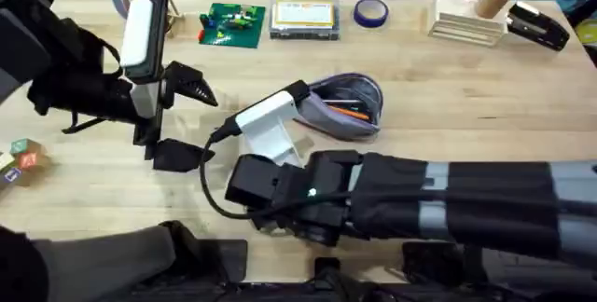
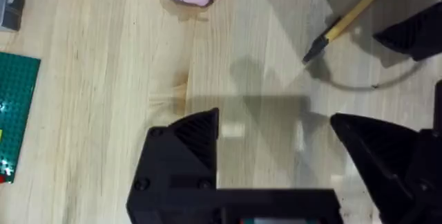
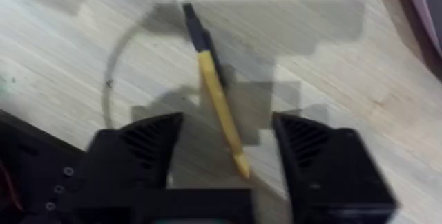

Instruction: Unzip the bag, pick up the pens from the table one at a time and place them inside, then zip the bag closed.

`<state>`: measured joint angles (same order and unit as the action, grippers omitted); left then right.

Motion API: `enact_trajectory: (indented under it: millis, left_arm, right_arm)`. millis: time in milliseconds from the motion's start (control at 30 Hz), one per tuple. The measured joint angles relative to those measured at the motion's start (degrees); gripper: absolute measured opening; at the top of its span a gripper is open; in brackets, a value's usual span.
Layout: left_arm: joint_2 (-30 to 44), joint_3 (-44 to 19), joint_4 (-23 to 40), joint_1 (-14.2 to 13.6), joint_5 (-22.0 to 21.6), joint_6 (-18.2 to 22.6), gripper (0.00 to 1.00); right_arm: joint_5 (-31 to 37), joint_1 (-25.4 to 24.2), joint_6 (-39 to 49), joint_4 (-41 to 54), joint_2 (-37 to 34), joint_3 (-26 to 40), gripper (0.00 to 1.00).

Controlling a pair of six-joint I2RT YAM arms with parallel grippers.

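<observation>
Right wrist view: your right hand [image 3: 224, 155] is spread wide, straddling the yellow pen [image 3: 217, 99] flat on the table [image 3: 331, 58], untouched. Left hand [image 2: 276, 148] released, empty; bag [image 1: 350, 106] unzipped nearby.

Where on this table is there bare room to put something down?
Bare wood lies right of the bag, below the white tray, and between the green plate and the bag. It is crowded around the yellow pen, where the open right hand is down.
</observation>
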<state>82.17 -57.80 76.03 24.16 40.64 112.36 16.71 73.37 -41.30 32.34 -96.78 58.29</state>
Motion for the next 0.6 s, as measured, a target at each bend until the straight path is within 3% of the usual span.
enact_trajectory:
  millis: [67,167,300,367,600]
  left_arm:
    - [0.0,0.0,0.0,0.0,0.0,0.0,0.993]
    - [0.0,0.0,0.0,0.0,0.0,0.0,0.993]
    - [0.0,0.0,-0.02,0.0,0.0,0.0,0.993]
    - [0.0,0.0,-0.05,0.0,0.0,0.0,0.993]
    - [0.0,0.0,-0.15,0.0,0.0,0.0,0.994]
  right_arm:
    - [0.05,0.3,-0.08,-0.26,-0.54,0.53,0.757]
    - [0.86,0.35,-0.28,-0.63,-1.13,1.04,0.43]
    - [2.6,0.28,-0.3,-0.14,-1.22,1.04,0.087]
    - [3.0,0.11,-0.44,-0.2,-1.22,1.04,0.043]
    - [3.18,0.13,-0.46,0.45,-1.22,1.26,0.034]
